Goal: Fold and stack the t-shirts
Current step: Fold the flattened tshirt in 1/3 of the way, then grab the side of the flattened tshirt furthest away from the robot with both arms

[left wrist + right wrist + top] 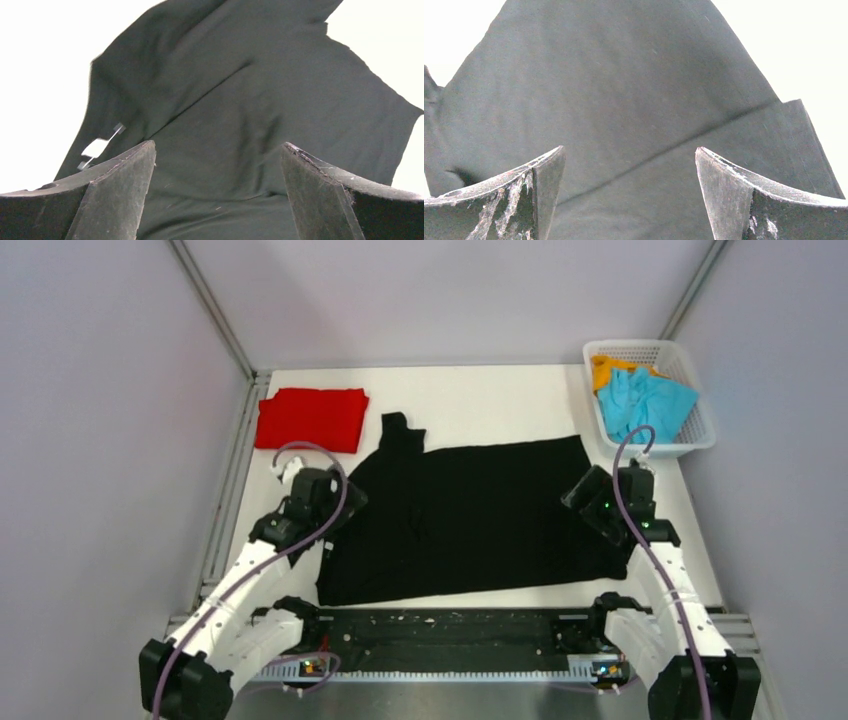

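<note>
Cloth: black shirt (470, 520) lies partly folded at mid table (500, 395), reaching close to the near edge; a sleeve (400, 430) points toward the far edge.
Left side: left gripper (217, 147) hovers over the cloth's left edge, fingers wide apart, holding nothing.
Right side: right gripper (630, 150) hovers over the cloth's right edge, fingers equally wide, empty.
Stack: red shirt (311, 419), folded, far left corner.
Queue: basket (690, 448), far right corner, holds cyan garment (645, 400) and orange garment (603, 367).
Risk, layers: a shallow pinch likely takes the top layer only; the fold opens.
Risk, timing: unequal lifts likely skew the crease.
Risk, sleeve: the loose sleeve may trail and bunch.
</note>
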You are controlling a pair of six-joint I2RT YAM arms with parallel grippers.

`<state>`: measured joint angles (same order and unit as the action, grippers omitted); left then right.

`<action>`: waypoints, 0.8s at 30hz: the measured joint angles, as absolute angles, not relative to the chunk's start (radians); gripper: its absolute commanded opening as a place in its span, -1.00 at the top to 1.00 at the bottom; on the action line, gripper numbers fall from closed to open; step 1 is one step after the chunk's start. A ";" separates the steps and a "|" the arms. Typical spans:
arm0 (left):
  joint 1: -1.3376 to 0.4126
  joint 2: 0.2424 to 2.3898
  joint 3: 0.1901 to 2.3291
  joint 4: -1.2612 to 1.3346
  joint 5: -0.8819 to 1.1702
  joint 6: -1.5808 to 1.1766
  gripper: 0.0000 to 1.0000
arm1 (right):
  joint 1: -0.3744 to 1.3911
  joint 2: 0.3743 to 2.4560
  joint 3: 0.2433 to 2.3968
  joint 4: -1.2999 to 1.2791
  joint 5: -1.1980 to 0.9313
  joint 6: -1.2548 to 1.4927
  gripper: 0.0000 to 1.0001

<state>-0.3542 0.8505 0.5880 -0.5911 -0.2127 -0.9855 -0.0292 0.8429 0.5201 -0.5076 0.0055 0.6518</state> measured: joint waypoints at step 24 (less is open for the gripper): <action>-0.292 2.353 2.079 -0.538 -0.003 -0.239 -0.53 | 0.214 1.282 0.827 -0.298 0.188 0.589 -0.98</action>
